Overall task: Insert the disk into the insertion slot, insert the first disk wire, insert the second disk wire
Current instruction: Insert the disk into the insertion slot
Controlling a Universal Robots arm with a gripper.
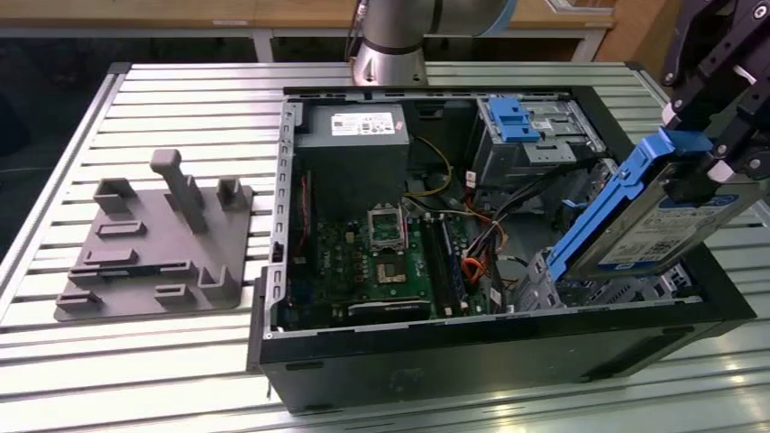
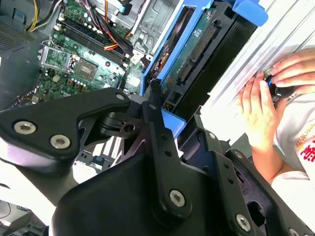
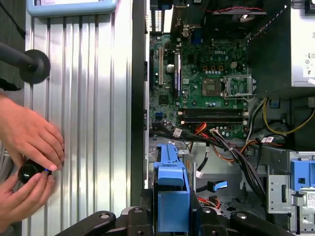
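**Exterior view.** An open case (image 1: 506,347) lies on a slatted table (image 1: 180,90), and the arm's base (image 1: 390,41) stands at the case's 12 o'clock. The gripper (image 1: 710,171) is above the case's 4 o'clock corner. Its fingers point down and are clamped on the upper end of the disk (image 1: 655,230).

The disk hangs tilted, label side to the camera, with its upper end toward 1 o'clock and its lower end toward 7 o'clock. The lower end is at the slot (image 1: 608,293), the perforated silver bay in the 4 o'clock corner; whether it has entered cannot be told.

The cage (image 1: 529,126) with the blue latch sits at the case's 1 o'clock. The motherboard (image 1: 385,262) is at its centre, with loose wires (image 1: 481,239) between board and slot. A grey fixture (image 1: 157,244) lies at the case's 9 o'clock, apart from it.

**Second wrist view.** The gripper (image 2: 172,120) grips the blue frame's end, and the disk (image 2: 197,54) shows its circuit-board side.

**First wrist view.** The disk (image 3: 171,179) appears edge-on in the gripper (image 3: 172,209). A person's hands (image 3: 32,140) rest on the table (image 3: 98,98) beside the case, closed around a small black knob (image 3: 28,172)
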